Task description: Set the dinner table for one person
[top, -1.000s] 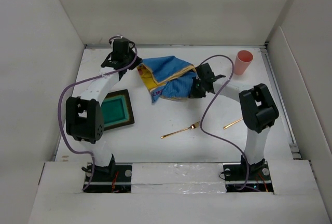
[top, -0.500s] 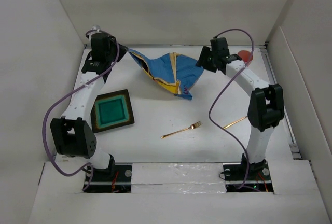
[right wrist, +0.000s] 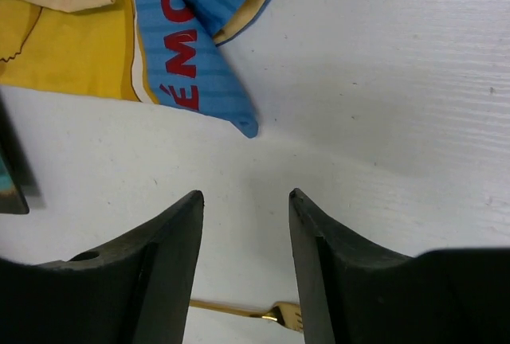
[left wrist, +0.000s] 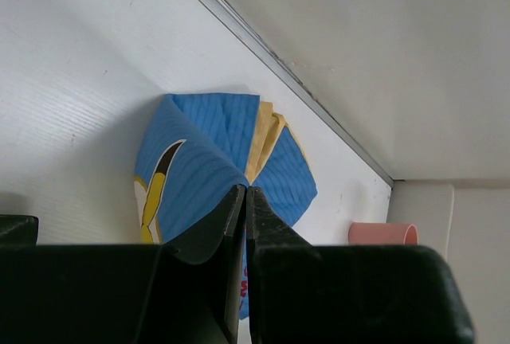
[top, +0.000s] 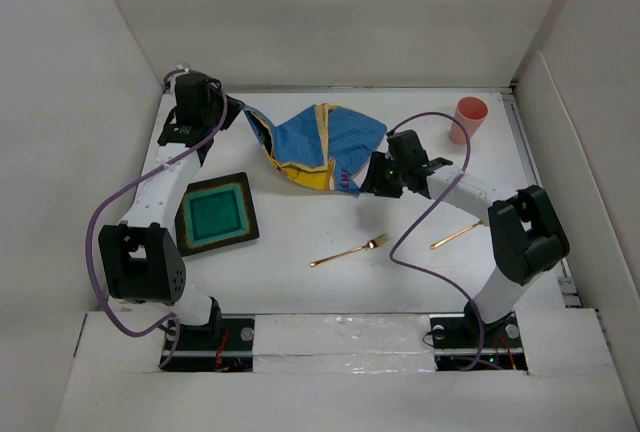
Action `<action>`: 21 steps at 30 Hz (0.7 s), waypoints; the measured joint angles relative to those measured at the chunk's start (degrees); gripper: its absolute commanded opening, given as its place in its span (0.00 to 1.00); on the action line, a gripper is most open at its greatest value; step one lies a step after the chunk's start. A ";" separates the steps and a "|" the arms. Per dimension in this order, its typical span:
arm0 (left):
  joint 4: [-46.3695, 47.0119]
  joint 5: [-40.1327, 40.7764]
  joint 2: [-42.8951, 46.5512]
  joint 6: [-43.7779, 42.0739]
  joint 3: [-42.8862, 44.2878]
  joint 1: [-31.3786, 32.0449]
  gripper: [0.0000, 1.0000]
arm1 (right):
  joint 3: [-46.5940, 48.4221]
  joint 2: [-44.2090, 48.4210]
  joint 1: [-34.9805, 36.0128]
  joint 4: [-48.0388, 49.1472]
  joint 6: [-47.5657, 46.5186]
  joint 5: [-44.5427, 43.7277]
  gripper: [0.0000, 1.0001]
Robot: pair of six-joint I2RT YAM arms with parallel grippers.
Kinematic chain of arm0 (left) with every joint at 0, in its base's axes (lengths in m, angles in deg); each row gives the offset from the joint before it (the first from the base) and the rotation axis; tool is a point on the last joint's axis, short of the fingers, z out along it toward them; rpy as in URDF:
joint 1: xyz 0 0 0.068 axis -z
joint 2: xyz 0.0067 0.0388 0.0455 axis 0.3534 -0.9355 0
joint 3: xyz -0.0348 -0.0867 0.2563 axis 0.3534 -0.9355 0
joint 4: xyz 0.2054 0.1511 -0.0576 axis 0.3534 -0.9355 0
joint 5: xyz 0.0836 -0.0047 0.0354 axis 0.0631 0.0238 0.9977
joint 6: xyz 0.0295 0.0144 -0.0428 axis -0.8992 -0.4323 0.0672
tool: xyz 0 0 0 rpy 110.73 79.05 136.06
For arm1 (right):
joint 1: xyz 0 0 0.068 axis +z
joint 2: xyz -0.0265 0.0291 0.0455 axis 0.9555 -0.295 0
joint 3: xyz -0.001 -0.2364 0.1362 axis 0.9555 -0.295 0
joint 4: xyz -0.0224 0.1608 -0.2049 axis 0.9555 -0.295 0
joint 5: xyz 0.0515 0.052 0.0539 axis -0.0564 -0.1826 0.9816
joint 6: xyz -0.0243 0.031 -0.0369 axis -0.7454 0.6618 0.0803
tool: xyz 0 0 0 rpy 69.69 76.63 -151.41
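Top external view is showing the dinner table (top: 300, 292), a flat white surface walled by white panels, lying under both arms and bearing everything in the scene. The left gripper (top: 240, 112) is reaching to the far left part of it and is clamping tight on one edge of the blue placemat (top: 320, 142); in the left wrist view the dark fingers are meeting with a fold of blue cloth pinched between them. The rest of the cloth is lying crumpled and folded over itself at the far centre, showing yellow trim and red letters.

The right gripper (top: 368, 180) is hovering just beside the cloth's near right corner. Its jaws are standing wide apart with nothing between them, and the blue corner is lying just beyond the tips without touching them.

A square green plate (top: 217, 214) with a dark rim is sitting near the left arm. A gold fork (top: 350, 251) is lying near the middle, well apart from a second gold utensil (top: 450, 237), possibly a knife, though it is looking too thin to tell. A pink cup (top: 468, 118) is standing upright in the far right corner
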 measured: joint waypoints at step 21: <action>0.37 -1.33 -1.99 0.17 1.62 -0.02 0.00 | 12.90 -17.35 3.85 4.57 -2.97 -7.17 0.00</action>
